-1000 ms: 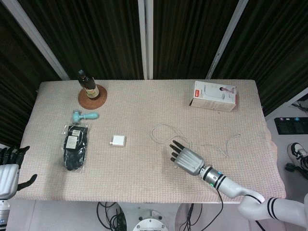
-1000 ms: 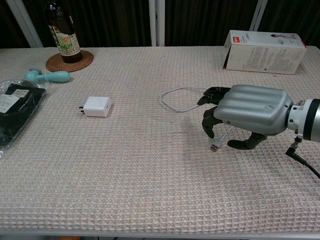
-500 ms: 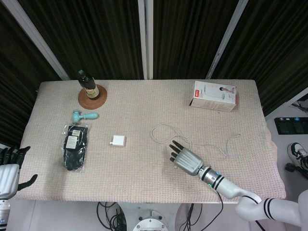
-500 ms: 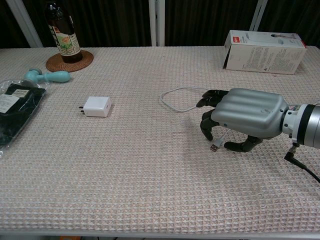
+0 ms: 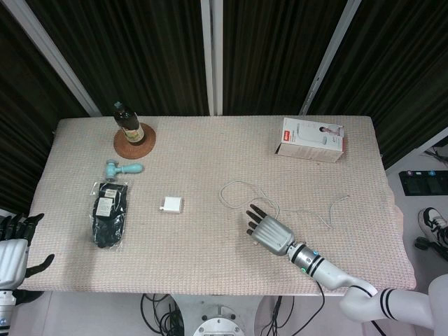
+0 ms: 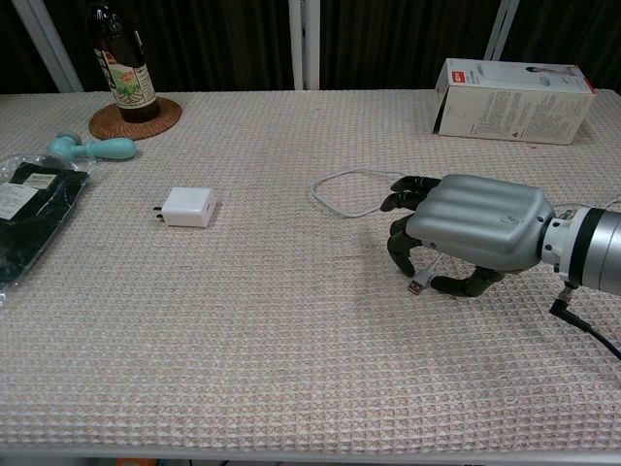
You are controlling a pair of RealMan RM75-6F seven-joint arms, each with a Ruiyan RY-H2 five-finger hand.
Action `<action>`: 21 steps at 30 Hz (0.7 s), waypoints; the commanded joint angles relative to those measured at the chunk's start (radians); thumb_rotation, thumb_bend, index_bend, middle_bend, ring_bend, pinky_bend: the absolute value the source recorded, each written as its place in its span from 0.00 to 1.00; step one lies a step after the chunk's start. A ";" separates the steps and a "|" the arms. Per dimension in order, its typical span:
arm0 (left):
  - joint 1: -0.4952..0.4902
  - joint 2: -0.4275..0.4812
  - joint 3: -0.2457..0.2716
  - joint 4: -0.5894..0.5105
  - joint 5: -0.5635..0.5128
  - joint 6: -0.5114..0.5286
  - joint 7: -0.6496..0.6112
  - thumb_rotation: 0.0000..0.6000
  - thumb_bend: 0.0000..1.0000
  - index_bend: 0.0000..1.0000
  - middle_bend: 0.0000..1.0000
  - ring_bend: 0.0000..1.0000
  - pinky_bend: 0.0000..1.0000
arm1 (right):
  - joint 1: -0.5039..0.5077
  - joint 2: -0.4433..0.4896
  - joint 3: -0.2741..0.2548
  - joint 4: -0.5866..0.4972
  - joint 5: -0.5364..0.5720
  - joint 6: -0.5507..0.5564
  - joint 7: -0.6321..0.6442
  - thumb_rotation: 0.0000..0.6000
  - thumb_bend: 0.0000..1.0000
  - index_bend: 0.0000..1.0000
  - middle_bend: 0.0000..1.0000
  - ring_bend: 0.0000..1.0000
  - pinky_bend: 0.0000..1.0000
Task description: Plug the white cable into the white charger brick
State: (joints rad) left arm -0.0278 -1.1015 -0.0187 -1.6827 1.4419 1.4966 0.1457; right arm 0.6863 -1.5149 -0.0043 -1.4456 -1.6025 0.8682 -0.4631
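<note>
The white charger brick (image 5: 171, 204) lies flat left of the table's middle, prongs pointing left (image 6: 188, 206). The white cable (image 5: 234, 185) loops on the cloth and runs under my right hand (image 5: 269, 229). In the chest view my right hand (image 6: 471, 233) sits low over the cable's USB plug (image 6: 415, 286), dark fingers (image 6: 398, 248) curled down on one side and the thumb on the other. The plug still rests on the cloth between them. My left hand (image 5: 12, 248) hangs off the table's front left corner, fingers spread, holding nothing.
A brown bottle (image 6: 121, 63) stands on a round coaster at the back left. A teal tool (image 5: 122, 168) and a black packet (image 5: 110, 212) lie along the left side. A white box (image 6: 512, 100) sits at the back right.
My right hand has sunk a little toward the cloth and edged left, its fingers and thumb closer around the cable's plug. The left hand has barely moved.
</note>
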 commanded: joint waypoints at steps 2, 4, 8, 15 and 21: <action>0.000 0.000 0.000 0.003 0.000 -0.001 -0.005 1.00 0.17 0.13 0.15 0.03 0.00 | 0.002 -0.003 -0.001 0.001 0.006 0.001 -0.001 1.00 0.32 0.48 0.35 0.10 0.01; 0.000 0.000 0.000 0.005 0.001 -0.002 -0.007 1.00 0.17 0.13 0.15 0.03 0.00 | 0.003 -0.005 -0.001 0.002 0.009 0.003 -0.004 1.00 0.32 0.49 0.36 0.10 0.01; -0.001 0.000 0.000 0.009 0.001 -0.006 -0.009 1.00 0.17 0.13 0.15 0.03 0.00 | 0.001 -0.011 -0.003 0.003 0.015 0.011 -0.006 1.00 0.33 0.52 0.38 0.12 0.01; -0.012 0.008 -0.001 0.007 0.012 -0.016 0.000 1.00 0.17 0.13 0.15 0.03 0.00 | -0.009 -0.013 -0.003 -0.002 0.015 0.047 0.000 1.00 0.33 0.56 0.41 0.15 0.01; -0.053 0.030 -0.015 -0.018 0.040 -0.045 0.039 1.00 0.17 0.13 0.15 0.03 0.00 | -0.031 0.012 0.017 -0.030 0.022 0.113 0.039 1.00 0.33 0.57 0.44 0.17 0.02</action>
State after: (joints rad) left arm -0.0728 -1.0771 -0.0293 -1.6941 1.4759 1.4591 0.1770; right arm 0.6637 -1.5128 0.0046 -1.4657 -1.5839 0.9632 -0.4367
